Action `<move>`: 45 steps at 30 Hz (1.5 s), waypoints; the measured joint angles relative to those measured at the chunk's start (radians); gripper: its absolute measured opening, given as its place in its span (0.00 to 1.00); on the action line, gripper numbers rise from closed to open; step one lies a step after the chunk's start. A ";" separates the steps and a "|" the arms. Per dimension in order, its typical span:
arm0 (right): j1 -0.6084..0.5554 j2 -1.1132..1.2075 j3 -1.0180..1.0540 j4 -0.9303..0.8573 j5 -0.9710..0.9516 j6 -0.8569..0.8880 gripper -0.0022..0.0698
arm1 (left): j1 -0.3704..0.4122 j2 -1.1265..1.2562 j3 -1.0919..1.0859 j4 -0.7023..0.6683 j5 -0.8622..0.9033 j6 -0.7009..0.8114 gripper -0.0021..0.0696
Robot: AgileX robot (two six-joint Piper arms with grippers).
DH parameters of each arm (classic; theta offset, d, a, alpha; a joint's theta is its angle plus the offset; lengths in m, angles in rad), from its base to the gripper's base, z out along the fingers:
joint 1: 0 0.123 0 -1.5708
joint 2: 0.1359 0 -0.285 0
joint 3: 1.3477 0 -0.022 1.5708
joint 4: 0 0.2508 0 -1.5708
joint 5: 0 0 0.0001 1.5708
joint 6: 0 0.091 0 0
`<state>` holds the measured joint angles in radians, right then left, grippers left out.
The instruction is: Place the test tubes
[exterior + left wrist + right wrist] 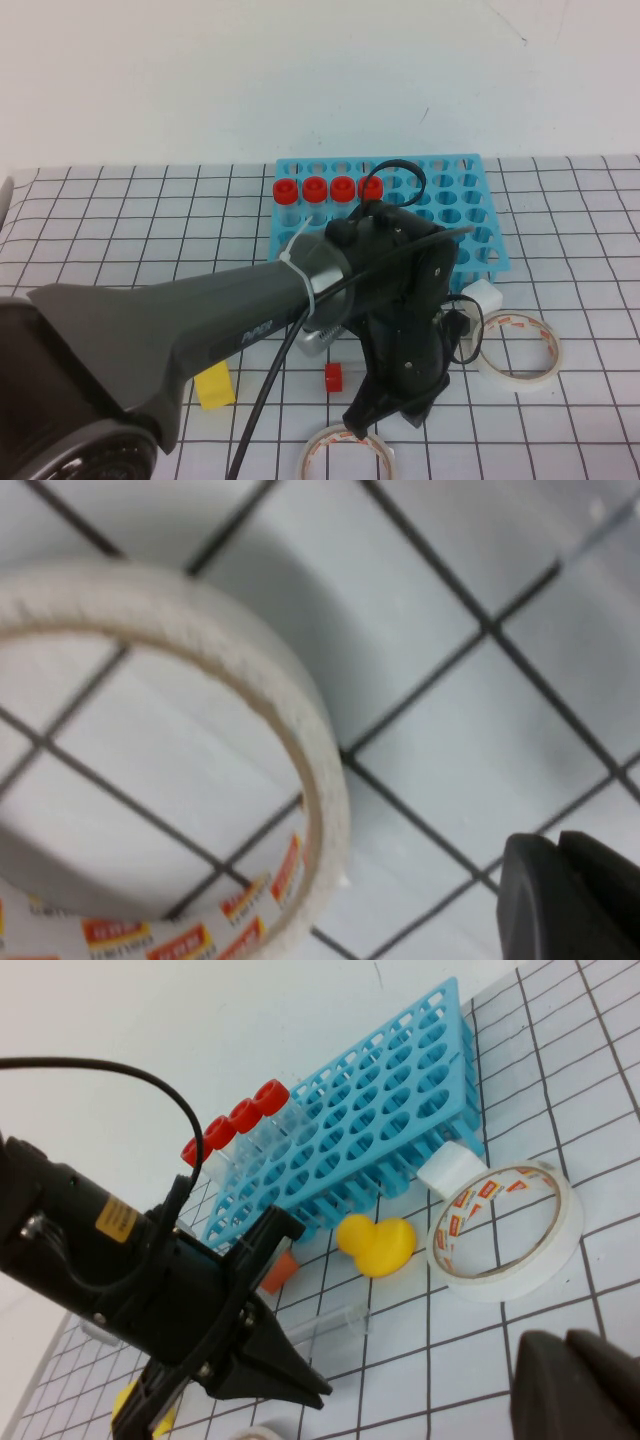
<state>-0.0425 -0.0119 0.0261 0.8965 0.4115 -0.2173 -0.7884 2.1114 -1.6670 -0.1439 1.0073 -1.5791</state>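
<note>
The blue rack (470, 215) stands at the back of the mat with several red-capped test tubes (316, 188) upright in its rear left holes, also seen in the right wrist view as red-capped test tubes (245, 1115) in the blue rack (400, 1110). A clear tube (335, 1323) lies on the mat beside my left gripper, with a red cap (333, 377) close by. My left gripper (365, 418) points down over the front tape roll (250, 670), open and empty. My right gripper (585, 1380) is shut and empty, low over the mat to the right.
A second tape roll (518, 345) lies right of the left arm, with a white block (480, 295) behind it. A yellow duck (378, 1245) sits by the rack's front edge. A yellow block (214, 387) lies front left.
</note>
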 joint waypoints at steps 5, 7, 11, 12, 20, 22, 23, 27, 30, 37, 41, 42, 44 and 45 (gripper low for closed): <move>0.000 0.000 0.000 0.000 0.000 0.000 0.03 | 0.000 0.000 0.000 0.040 0.029 0.000 0.03; 0.000 0.000 0.000 0.000 0.000 0.000 0.03 | 0.000 0.000 0.000 0.065 0.066 -0.022 0.03; 0.000 0.000 0.000 0.000 0.000 0.000 0.03 | 0.000 0.000 0.000 0.109 0.131 -0.072 0.03; 0.000 0.000 0.000 0.000 0.000 0.000 0.03 | 0.000 0.000 0.000 0.111 0.135 -0.079 0.03; 0.000 0.000 0.000 0.000 0.000 0.000 0.03 | 0.000 -0.002 -0.022 0.112 0.136 -0.101 0.03; 0.000 0.000 0.000 0.000 0.000 0.000 0.03 | 0.000 -0.003 -0.044 0.116 0.155 -0.122 0.03; 0.000 0.000 0.000 0.000 0.000 0.000 0.03 | 0.000 -0.003 -0.057 0.122 0.163 -0.140 0.03; 0.000 0.000 0.000 0.000 0.000 0.000 0.03 | 0.000 -0.003 -0.106 0.154 0.178 -0.281 0.03; 0.000 0.000 0.000 0.000 0.000 0.000 0.03 | 0.000 -0.003 -0.119 0.158 0.176 -0.413 0.09; 0.000 0.000 0.000 0.000 0.000 0.000 0.03 | 0.000 -0.001 -0.121 0.156 0.176 -0.560 0.45; 0.000 0.000 0.000 0.000 0.000 0.000 0.03 | 0.000 0.009 -0.121 0.151 0.176 -0.594 0.57; 0.000 0.000 0.000 0.000 0.000 0.000 0.03 | 0.000 0.015 -0.121 0.144 0.176 -0.599 0.57; 0.000 0.000 0.000 0.000 0.000 0.000 0.03 | 0.000 0.024 -0.121 0.144 0.176 -0.601 0.58; 0.000 0.000 0.000 0.000 0.000 0.000 0.03 | 0.000 0.032 -0.121 0.144 0.176 -0.605 0.58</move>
<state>-0.0425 -0.0119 0.0261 0.8965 0.4115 -0.2173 -0.7884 2.1435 -1.7878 0.0000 1.1832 -2.1841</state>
